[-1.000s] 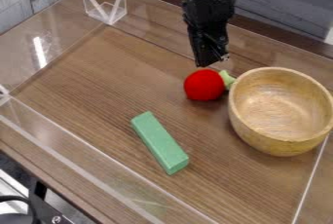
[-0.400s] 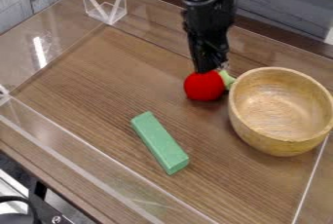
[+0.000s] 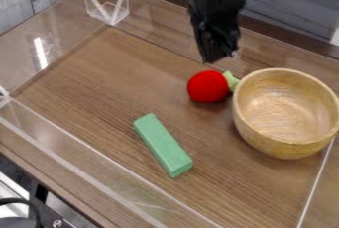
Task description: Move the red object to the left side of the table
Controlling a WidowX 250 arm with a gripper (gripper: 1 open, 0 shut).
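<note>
Right now I see my gripper point(image 3: 220, 52) hanging just above the red fruit point(image 3: 205, 86), not touching it, pointing nearly straight down; I cannot tell how far its fingers are parted. That fruit rests on the table point(image 3: 93, 83) toward the right edge, just beside the wooden bowl point(image 3: 284, 111). Nearer the front edge lies a green block point(image 3: 162, 144).

On the wooden bench point(image 3: 93, 83) we see a red object point(image 3: 205, 87), a wooden bowl point(image 3: 284, 111) and a green block point(image 3: 162, 144).
</note>
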